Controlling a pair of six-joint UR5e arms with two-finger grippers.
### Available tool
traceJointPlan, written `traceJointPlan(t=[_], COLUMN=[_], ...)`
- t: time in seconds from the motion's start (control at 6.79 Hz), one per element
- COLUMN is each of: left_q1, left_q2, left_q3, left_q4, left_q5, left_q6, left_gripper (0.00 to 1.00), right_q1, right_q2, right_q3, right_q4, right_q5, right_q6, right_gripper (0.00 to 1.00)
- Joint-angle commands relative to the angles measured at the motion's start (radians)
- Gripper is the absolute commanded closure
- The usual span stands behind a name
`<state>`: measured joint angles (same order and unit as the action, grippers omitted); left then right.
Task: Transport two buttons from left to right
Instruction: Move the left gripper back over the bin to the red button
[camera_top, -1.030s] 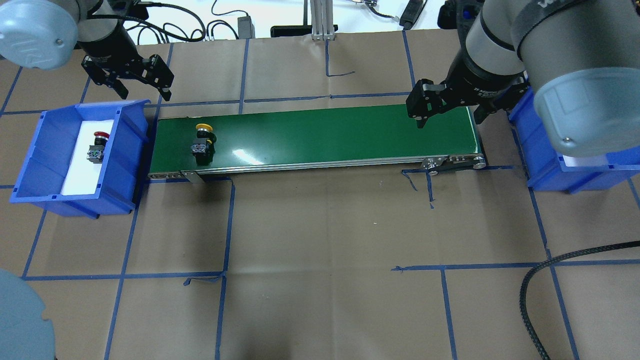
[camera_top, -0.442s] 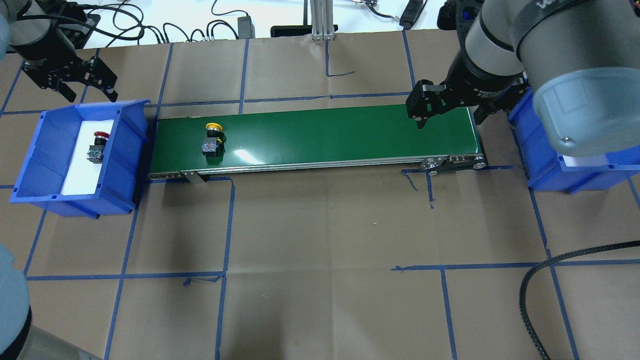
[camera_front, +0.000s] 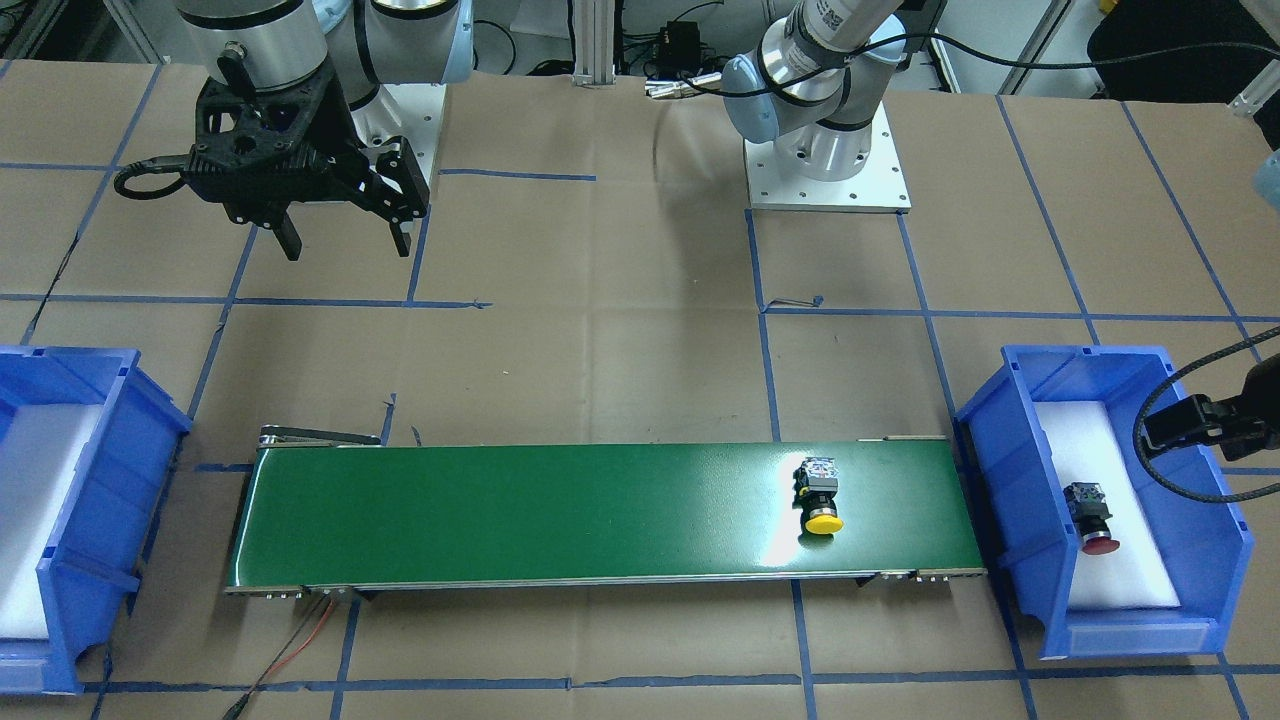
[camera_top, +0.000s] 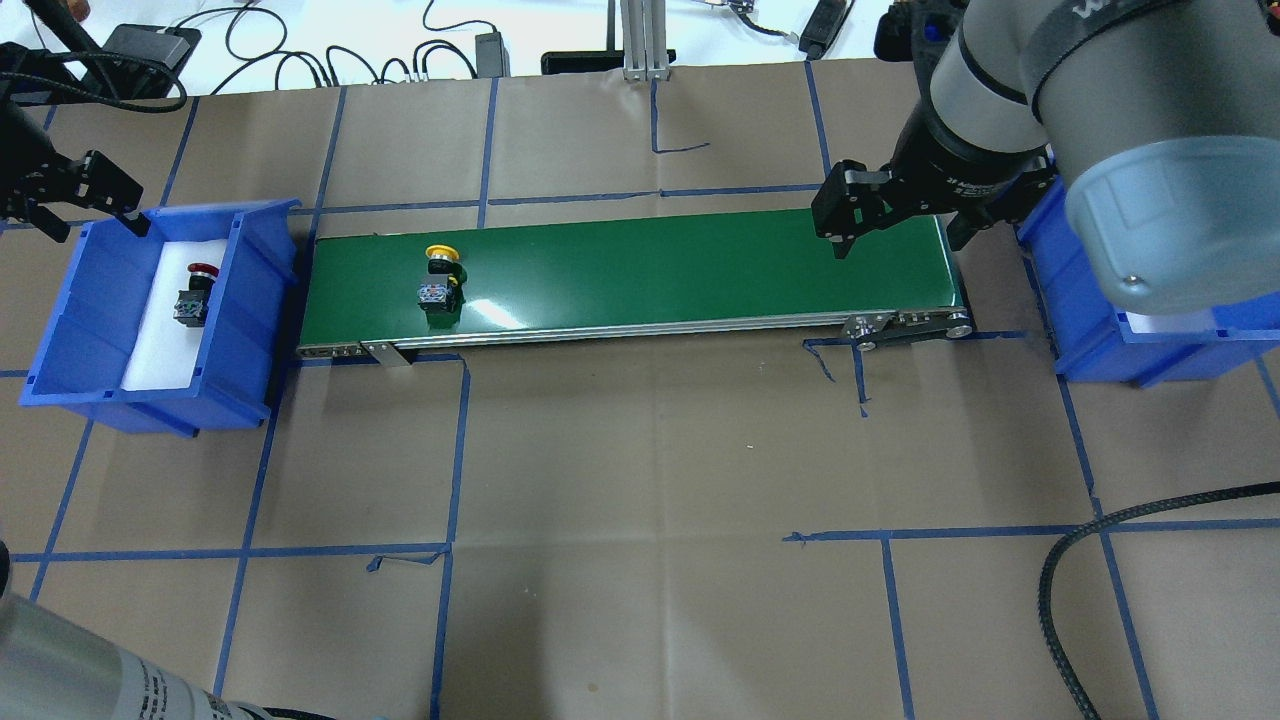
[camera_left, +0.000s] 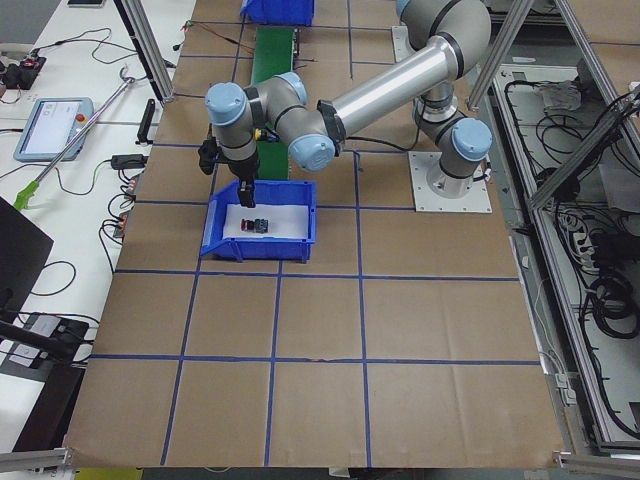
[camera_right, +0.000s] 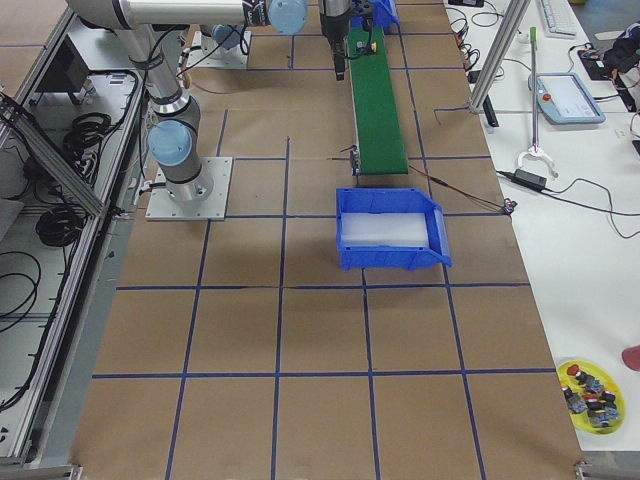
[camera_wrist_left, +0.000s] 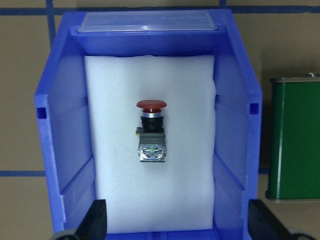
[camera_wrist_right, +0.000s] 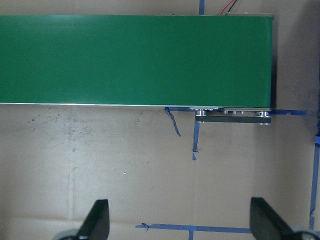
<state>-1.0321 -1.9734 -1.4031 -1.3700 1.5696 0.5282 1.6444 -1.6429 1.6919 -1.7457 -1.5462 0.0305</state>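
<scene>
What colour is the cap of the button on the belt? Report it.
The cap is yellow; clearest in the overhead view.

This is a robot lab. A grey robot arm (camera_left: 400, 78) is bolted to a big worktop (camera_left: 450, 330) marked with blue tape (camera_left: 440, 278). Cables (camera_left: 597, 300) lie at 3 o'clock, a control screen (camera_left: 55, 125) at 10 o'clock.

One button (camera_top: 192, 296) in left bin (camera_top: 250, 320), other button (camera_top: 438, 283) at left end of belt (camera_top: 680, 270), right bin (camera_top: 1090, 340) beyond belt
</scene>
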Motion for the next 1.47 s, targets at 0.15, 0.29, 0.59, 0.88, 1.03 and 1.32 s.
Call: traceJointPlan(t=[0.15, 0.29, 0.59, 0.88, 1.03, 1.32], left_q1=[-0.005, -0.005, -0.005, -0.008, -0.022, -0.042], left_q2=[-0.053, -0.071, -0.108, -0.150, -0.153, -0.150], left_q3=[-0.043, -0.077, -0.148, -0.169, -0.177, -0.174], left_q4=[0.074, 0.139, 0.277, 0.345, 0.344, 0.345], left_q5=[0.000, 0.000, 0.000, 0.000, 0.003, 0.010], left_q6=[-0.002, -0.002, -0.002, -0.002, -0.004, -0.008], left_gripper=[0.00, 0.00, 0.00, 0.00, 0.00, 0.00], right_q1=[0.000, 0.000, 0.000, 0.000, 0.000, 0.000], right_q2=[0.000, 0.000, 0.000, 0.000, 0.000, 0.002], right_q3=[0.000, 0.000, 0.000, 0.000, 0.000, 0.000], right_q4=[0.000, 0.000, 0.000, 0.000, 0.000, 0.000], right_q5=[0.000, 0.000, 0.000, 0.000, 0.000, 0.000], right_q6=[-0.001, -0.001, -0.001, -0.001, 0.000, -0.001], right_gripper=[0.00, 0.00, 0.00, 0.00, 0.00, 0.00])
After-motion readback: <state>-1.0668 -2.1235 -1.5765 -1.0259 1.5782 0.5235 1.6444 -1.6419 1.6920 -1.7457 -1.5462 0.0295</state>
